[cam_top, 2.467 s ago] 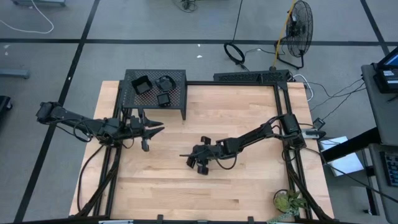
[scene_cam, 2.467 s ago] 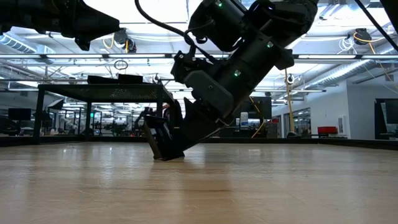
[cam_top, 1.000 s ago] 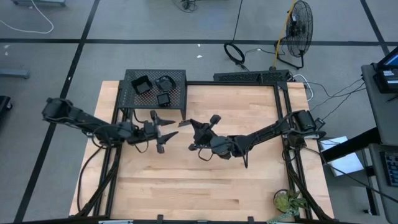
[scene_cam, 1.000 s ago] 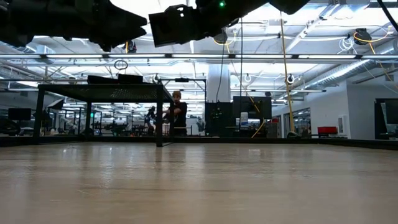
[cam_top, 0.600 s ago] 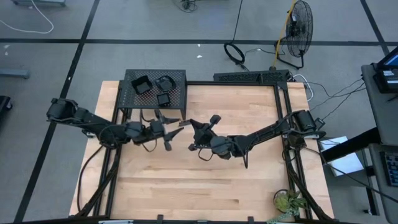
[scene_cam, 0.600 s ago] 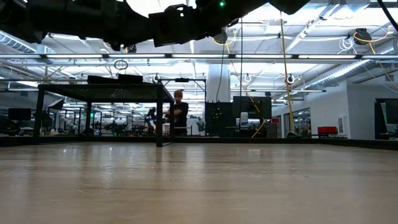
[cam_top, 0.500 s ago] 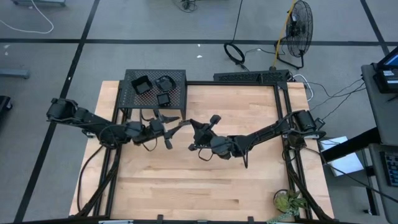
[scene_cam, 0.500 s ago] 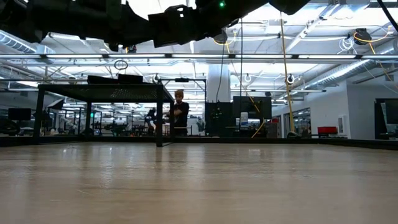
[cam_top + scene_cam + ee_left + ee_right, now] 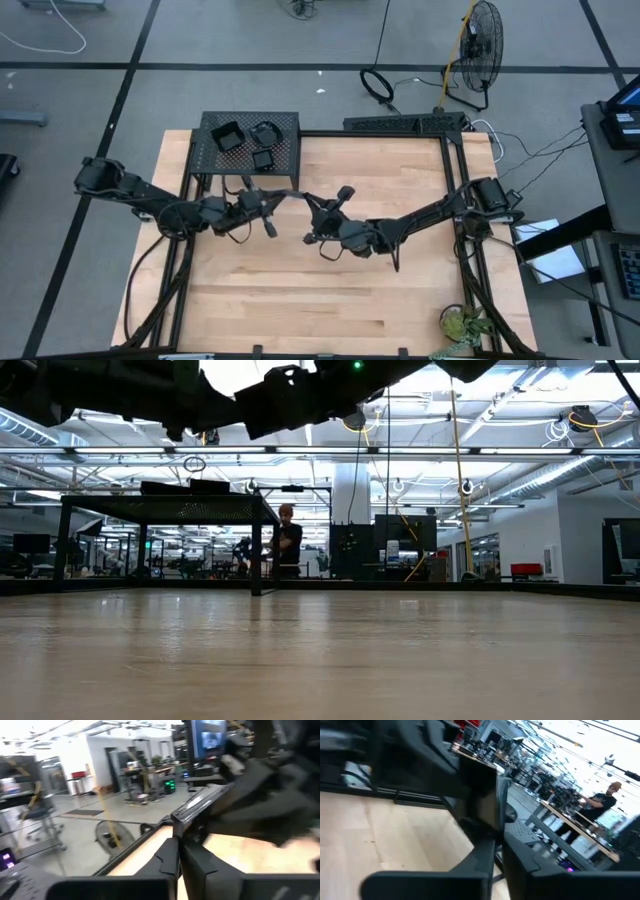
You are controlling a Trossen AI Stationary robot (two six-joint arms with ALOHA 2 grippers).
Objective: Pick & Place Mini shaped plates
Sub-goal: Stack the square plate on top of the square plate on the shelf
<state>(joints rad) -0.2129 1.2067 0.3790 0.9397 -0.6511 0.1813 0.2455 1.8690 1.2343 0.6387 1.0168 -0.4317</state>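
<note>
One small glossy black plate is held in the air above the middle of the table, between my two grippers. My left gripper reaches it from the table's left and my right gripper from the right. Each wrist view shows that arm's fingers close together on the plate, in the left wrist view and in the right wrist view. Three more black plates lie on top of the black mesh rack at the table's far left. My left gripper pinches the plate's near edge between its two fingers, coming roughly level from the table's left. The plate is lifted clear of the table and runs on toward the other gripper. My right gripper pinches the plate's opposite edge between its two fingers, coming roughly level from the table's right. The plate stands clear of the table beyond the fingers.
The rack's legs stand on the table's far left corner. A black frame rail runs along the far and right edges. A green plant-like thing lies at the near right corner. A person stands beyond the table.
My left gripper has gone toward the table's right, up to the plate. My right gripper has risen from the table, holding the plate in the air.
</note>
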